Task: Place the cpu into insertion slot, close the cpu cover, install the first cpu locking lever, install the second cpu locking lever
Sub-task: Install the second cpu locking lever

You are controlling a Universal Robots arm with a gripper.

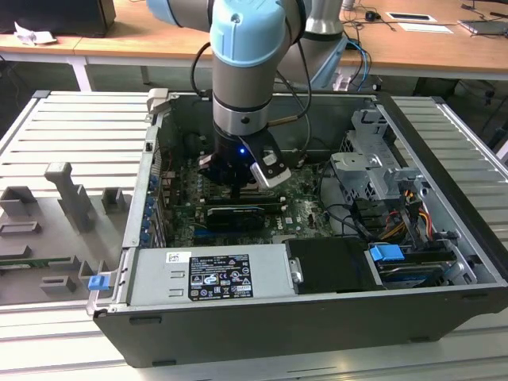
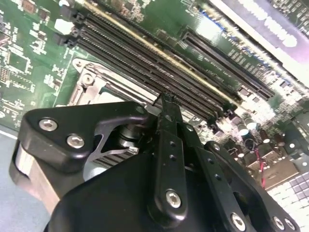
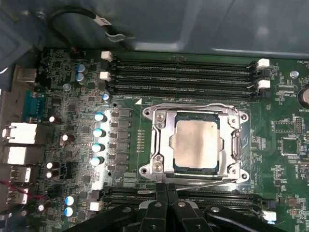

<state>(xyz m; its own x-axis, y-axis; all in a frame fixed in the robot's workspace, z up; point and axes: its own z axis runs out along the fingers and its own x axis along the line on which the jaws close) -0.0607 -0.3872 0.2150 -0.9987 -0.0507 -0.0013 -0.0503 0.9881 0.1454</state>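
Observation:
In the first wrist view the cpu (image 3: 195,144), a pale metal square, lies flat in the insertion slot (image 3: 145,170). The silvery cpu cover (image 3: 157,140) is folded down around it. One thin wire lever (image 3: 193,105) runs along the side towards the long memory slots. Another lever (image 3: 207,183) runs along the side nearest my gripper (image 3: 166,186). The gripper's two black fingers are shut together, their tips at this nearer lever's end by the socket edge. The second wrist view has the gripper (image 2: 166,99) at the socket's edge, beside its corner (image 2: 89,79). From the exterior view the gripper (image 1: 238,186) is low inside the computer case.
Long black memory slots (image 3: 183,72) lie on one side of the socket and more slots (image 3: 125,195) flank the fingers. A row of capacitors (image 3: 99,130) stands beside the socket. In the case, the power supply (image 1: 210,274) sits in front and a drive cage (image 1: 373,167) on the exterior view's right.

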